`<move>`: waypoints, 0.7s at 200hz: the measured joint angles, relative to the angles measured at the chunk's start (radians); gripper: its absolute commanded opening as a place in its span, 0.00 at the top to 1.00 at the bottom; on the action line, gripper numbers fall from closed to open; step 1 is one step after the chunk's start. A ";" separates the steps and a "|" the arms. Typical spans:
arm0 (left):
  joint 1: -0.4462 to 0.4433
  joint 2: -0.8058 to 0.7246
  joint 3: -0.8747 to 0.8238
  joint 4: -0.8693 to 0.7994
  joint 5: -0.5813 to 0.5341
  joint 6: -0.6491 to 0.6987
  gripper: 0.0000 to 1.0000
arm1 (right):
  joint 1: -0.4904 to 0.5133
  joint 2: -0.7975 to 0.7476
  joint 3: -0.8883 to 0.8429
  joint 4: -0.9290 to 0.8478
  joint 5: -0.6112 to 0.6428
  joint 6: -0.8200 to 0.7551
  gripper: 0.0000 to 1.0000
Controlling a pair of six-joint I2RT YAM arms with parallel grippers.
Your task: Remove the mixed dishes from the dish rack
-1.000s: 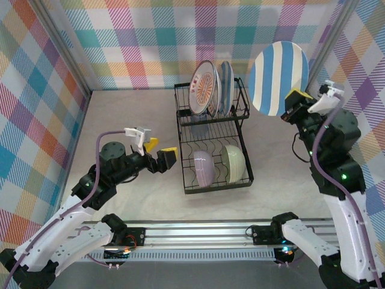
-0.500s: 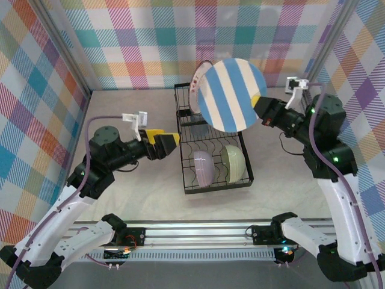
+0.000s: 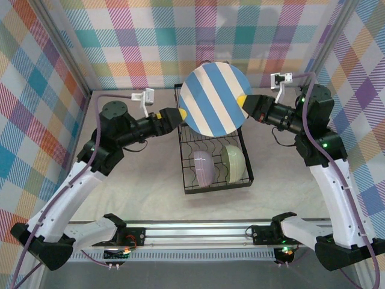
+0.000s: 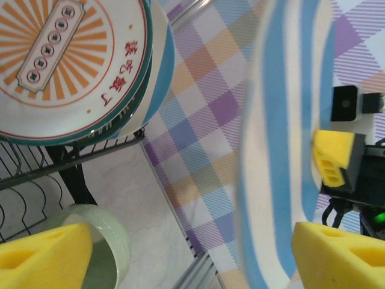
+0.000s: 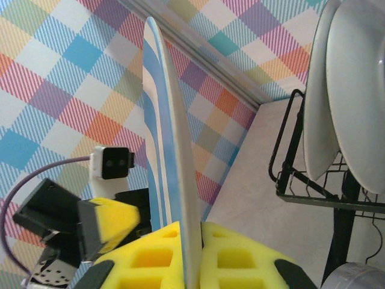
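Stage: one dish is lifted out and is at a hand-over between the arms; nothing is set down on the table yet.
Striped plate (image 3: 213, 99): it is held on edge in the air above the upper tier of the dish rack (image 3: 249, 171), clear of the wires.
Right gripper (image 3: 243, 102): it is clamped on the right rim of the striped plate; in the right wrist view the rim is pinched between the yellow pads.
Left gripper (image 3: 178, 114): its jaws are spread wide and placed either side of the plate's left rim. No firm grip is judged to be made yet.
Sunburst plate (image 4: 60, 60): it is upright in the upper basket, with a second plate (image 4: 159, 72) just behind it.
Lavender bowl (image 3: 203, 167): it is stood on edge in the lower tray.
Pale green bowl (image 3: 233, 162): it is stood on edge just beside the lavender bowl.
Done: one plate is freed from the rack.
Remaining: the striped plate is to be passed over and set down, and the plates and both bowls are to be removed.
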 measured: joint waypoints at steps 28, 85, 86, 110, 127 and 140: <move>0.002 0.026 0.000 0.034 0.029 -0.027 0.30 | 0.000 0.011 0.000 0.024 -0.031 0.025 1.00; 0.022 0.027 0.001 0.132 0.077 -0.100 0.62 | 0.000 0.045 0.000 0.058 -0.079 0.072 1.00; 0.022 0.027 0.000 0.134 0.077 -0.103 0.62 | 0.000 0.045 0.000 0.059 -0.080 0.075 1.00; 0.029 0.027 -0.008 0.174 0.089 -0.127 0.70 | 0.000 0.055 0.000 0.076 -0.088 0.085 1.00; 0.030 0.026 -0.012 0.187 0.089 -0.145 0.75 | 0.000 0.063 0.000 0.080 -0.093 0.094 1.00; 0.032 0.026 -0.015 0.199 0.090 -0.151 0.79 | 0.000 0.068 0.000 0.084 -0.098 0.100 1.00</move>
